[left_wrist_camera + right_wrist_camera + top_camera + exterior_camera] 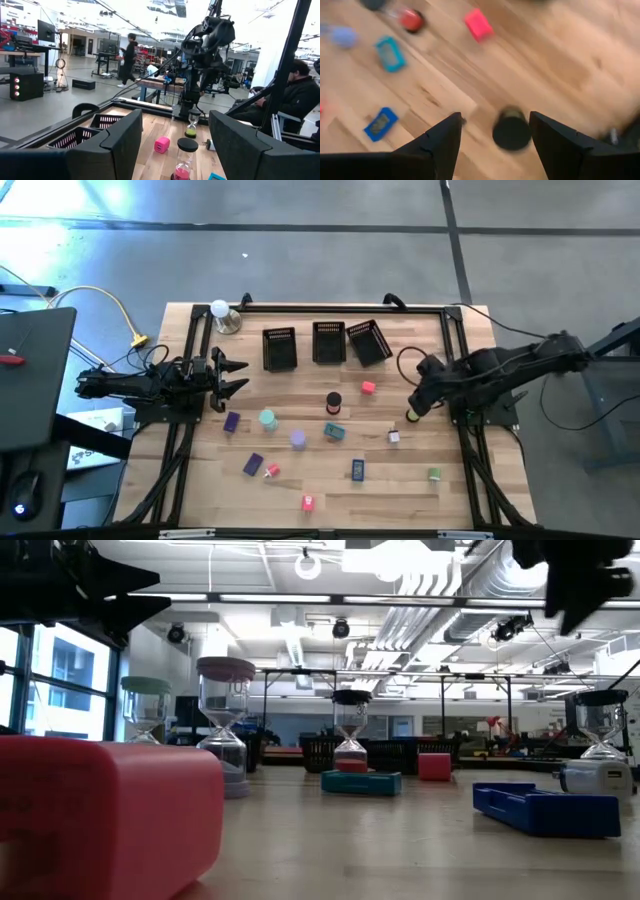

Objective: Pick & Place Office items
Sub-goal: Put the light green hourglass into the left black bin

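Black-capped hourglass (511, 131) stands upright between part-open, empty right tool (495, 145) fingers, right-centre of worktop (400, 480). Descend centred, close gently on cap. Left tool (228, 377) waits open, empty, frame left.

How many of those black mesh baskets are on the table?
3, in a row along the table's far edge: the left basket, the middle basket, and the right basket, which sits turned at an angle. None seems hidden.
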`<state>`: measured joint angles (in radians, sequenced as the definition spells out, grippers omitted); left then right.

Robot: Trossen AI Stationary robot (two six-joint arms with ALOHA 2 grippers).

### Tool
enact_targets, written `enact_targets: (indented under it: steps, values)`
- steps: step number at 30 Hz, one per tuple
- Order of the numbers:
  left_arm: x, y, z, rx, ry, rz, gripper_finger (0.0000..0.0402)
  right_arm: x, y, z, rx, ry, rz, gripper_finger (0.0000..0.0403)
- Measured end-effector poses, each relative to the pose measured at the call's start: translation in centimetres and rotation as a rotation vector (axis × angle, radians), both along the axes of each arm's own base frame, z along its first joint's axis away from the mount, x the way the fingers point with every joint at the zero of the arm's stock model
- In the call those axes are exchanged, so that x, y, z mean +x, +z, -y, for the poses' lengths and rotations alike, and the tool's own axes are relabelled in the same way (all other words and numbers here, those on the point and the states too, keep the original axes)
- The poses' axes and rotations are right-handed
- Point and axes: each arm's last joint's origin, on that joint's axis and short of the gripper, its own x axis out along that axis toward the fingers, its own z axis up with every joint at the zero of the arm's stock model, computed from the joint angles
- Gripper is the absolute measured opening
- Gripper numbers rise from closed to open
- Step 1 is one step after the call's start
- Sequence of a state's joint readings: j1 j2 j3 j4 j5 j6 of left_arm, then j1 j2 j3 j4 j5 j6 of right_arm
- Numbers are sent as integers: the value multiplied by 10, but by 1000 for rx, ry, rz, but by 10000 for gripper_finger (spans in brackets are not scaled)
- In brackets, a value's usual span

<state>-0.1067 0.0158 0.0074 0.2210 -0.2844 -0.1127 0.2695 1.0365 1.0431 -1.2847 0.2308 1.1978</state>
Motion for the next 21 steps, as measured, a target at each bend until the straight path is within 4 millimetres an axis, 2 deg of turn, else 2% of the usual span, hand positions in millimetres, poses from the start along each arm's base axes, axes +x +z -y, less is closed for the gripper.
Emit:
enact_targets:
  steps: [3,6,15,21]
  values:
    - [0,0,0,0,0,0,224,-5,-5,-2,29,-96,-97,225]
    - [0,0,0,0,0,0,224,-4,-7,-4,12,-99,-118,225]
    - [0,0,0,10,2,-2,224,1,-6,-7,51,-46,-81,225]
    - [0,0,0,9,2,-2,224,11,-3,-11,87,-33,30,225]
